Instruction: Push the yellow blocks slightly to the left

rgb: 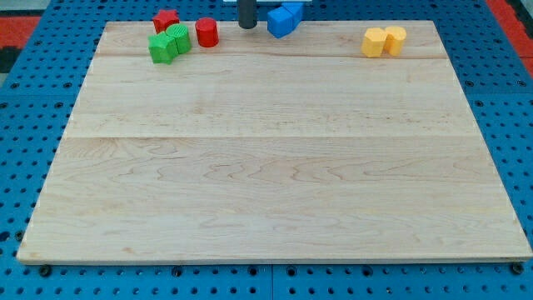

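Two yellow blocks sit touching at the view's top right of the wooden board [266, 167]: a left yellow block [374, 42] and a right yellow block [395, 38]. My tip [247, 27] is at the view's top centre, far to the left of the yellow blocks. It stands between a red cylinder [206, 32] on its left and the blue blocks [284, 18] on its right, close to the blue ones.
At the view's top left are a red block [166, 20], and two green blocks [162, 47] [179, 37] touching each other. A blue pegboard [25, 125] surrounds the board.
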Tool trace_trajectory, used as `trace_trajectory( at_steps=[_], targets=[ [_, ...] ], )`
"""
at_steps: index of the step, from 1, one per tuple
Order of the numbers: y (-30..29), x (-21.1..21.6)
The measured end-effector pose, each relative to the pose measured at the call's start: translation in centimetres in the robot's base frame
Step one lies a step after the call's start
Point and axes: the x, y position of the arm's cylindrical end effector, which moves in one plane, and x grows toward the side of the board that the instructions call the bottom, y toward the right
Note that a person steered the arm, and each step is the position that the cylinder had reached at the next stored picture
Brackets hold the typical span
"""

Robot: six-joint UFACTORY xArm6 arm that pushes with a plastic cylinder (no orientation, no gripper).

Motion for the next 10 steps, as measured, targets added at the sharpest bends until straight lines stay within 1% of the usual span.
trace_trajectory(
  at_steps=[1,2,3,4,5,7,8,9,10],
  targets=[
    [2.7,0.2],
    [8.6,6.1],
    [9.7,13.5],
    [18.2,13.5],
    [22.7,13.6],
    [23.4,13.6],
    [31.4,13.6],
    [35.0,10.3],
    [30.9,7.3]
  ],
)
